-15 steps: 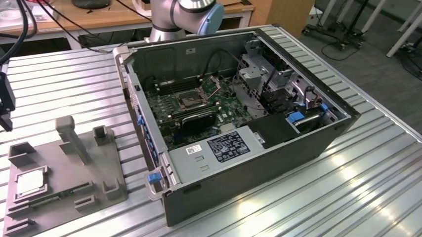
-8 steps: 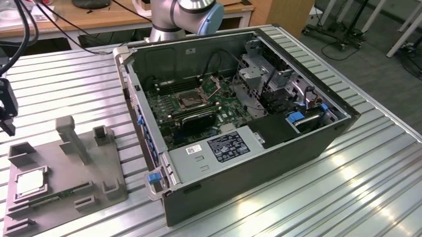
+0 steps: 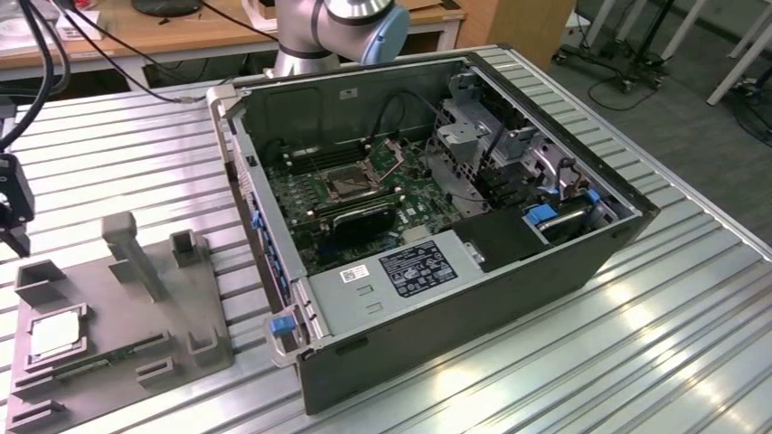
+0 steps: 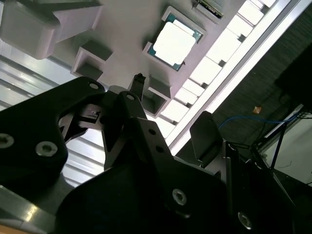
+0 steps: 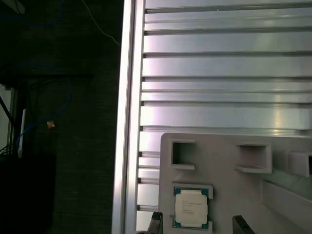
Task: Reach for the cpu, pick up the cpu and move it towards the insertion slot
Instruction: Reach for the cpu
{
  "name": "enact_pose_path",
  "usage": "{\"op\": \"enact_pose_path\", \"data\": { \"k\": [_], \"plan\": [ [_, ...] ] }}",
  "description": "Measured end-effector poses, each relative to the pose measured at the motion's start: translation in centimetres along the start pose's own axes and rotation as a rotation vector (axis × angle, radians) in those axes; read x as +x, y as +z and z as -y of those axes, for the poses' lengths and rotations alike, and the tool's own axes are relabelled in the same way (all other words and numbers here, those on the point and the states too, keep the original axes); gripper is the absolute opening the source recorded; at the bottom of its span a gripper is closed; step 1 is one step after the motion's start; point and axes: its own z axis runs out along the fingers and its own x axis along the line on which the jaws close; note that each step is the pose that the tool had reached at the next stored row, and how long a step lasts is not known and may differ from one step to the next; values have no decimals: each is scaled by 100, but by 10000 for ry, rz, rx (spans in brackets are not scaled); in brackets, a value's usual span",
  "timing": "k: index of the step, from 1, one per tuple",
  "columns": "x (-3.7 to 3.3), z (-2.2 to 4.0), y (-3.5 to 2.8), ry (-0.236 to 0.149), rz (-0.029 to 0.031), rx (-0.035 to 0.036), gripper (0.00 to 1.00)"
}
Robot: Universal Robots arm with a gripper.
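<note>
An open computer case (image 3: 483, 303) lies on a slatted metal table (image 3: 675, 344). On the exterior view's left sits a grey holder (image 3: 127, 312). The cpu (image 3: 54, 336) lies flat in a square recess of the holder, silver face up. The black gripper (image 3: 10, 203) hangs above the holder at that view's left edge, clear of the cpu. In both wrist views its two fingers (image 4: 204, 134) are spread apart and hold nothing, and the cpu lies beyond their tips. The insertion slot (image 3: 350, 185), a square socket with a metal frame, sits on the green board (image 3: 422, 194) inside the case, well apart from the cpu.
</note>
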Motion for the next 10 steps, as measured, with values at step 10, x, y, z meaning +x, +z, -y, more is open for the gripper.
{"op": "enact_pose_path", "data": {
  "k": [10],
  "plan": [
    [19,1,42,0,13,0,65]
  ]
}}
